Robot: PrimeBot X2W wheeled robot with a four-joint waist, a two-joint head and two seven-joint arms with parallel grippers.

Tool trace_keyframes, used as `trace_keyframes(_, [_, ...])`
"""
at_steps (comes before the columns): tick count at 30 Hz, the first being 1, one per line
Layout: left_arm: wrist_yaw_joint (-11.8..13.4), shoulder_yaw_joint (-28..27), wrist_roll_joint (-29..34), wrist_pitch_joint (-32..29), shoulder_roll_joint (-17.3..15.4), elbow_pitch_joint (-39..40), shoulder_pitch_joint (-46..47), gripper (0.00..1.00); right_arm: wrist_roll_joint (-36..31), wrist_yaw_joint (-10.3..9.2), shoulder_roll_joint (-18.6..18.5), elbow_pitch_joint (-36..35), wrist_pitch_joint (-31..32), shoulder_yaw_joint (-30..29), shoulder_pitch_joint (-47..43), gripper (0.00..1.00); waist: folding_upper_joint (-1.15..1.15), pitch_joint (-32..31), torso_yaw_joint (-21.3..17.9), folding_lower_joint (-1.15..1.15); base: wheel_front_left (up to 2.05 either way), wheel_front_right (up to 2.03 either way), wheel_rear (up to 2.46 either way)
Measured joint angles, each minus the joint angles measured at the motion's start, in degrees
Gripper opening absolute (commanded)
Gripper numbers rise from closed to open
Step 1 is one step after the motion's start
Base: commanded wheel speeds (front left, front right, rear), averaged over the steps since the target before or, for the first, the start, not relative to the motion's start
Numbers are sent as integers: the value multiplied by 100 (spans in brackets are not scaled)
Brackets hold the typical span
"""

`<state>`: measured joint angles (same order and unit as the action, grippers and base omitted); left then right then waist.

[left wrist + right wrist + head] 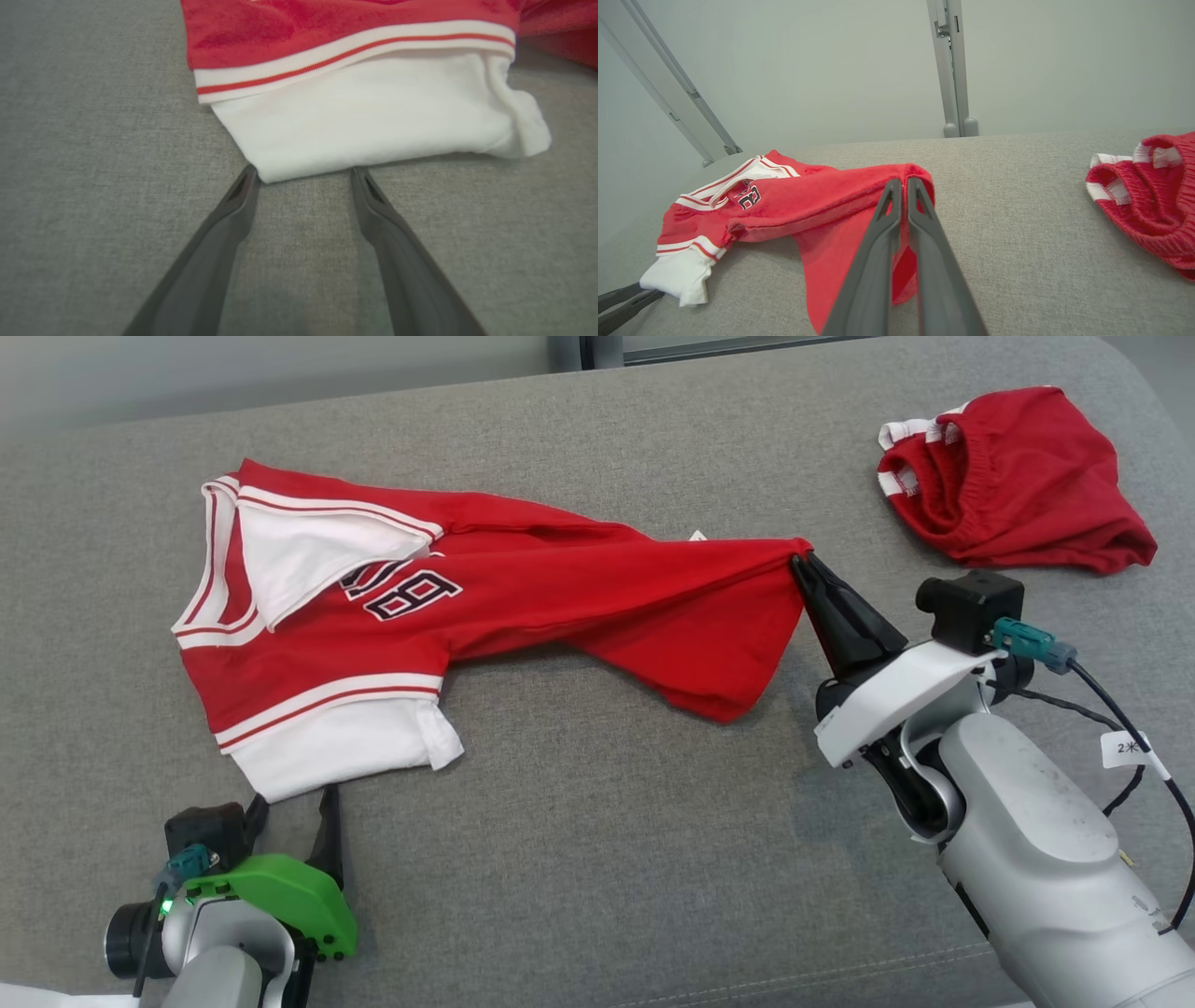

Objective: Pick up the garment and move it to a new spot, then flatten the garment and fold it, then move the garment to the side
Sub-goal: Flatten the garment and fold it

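Two grippers | right gripper is clenching right hem of red-and-white knit jersey, likely stretching it flat on grey fabric cushion | left gripper is hovering spread at near-left white sleeve.

black white-edged letter B on chest of red jersey, neighbouring letter half under white flap, unreadable, white tag on black cable reads "2米"
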<state>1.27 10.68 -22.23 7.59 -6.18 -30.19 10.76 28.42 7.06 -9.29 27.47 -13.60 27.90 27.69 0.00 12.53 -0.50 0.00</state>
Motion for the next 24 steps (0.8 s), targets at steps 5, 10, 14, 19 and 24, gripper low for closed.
trace_keyframes(5, [-1,8,5,124,14,-165,247,100,33,0,-69,-23,-3,-63,0,0,0,41,-21,0,0,0,0])
trace_keyframes(10, [-125,79,103,344,16,-263,352,15,40,0,-71,-48,-5,-64,0,0,0,50,-8,0,0,0,0])
trace_keyframes(14, [-236,147,144,442,30,-266,446,0,41,0,-73,-58,-5,-64,0,0,0,47,8,0,0,0,0])
trace_keyframes(19, [-347,102,133,590,99,-153,455,0,40,0,-107,-94,-7,-74,0,0,0,21,27,0,0,0,0])
trace_keyframes(24, [-427,-149,-75,668,169,297,468,0,20,0,-186,-186,-53,-151,0,0,0,-46,48,0,0,0,0])
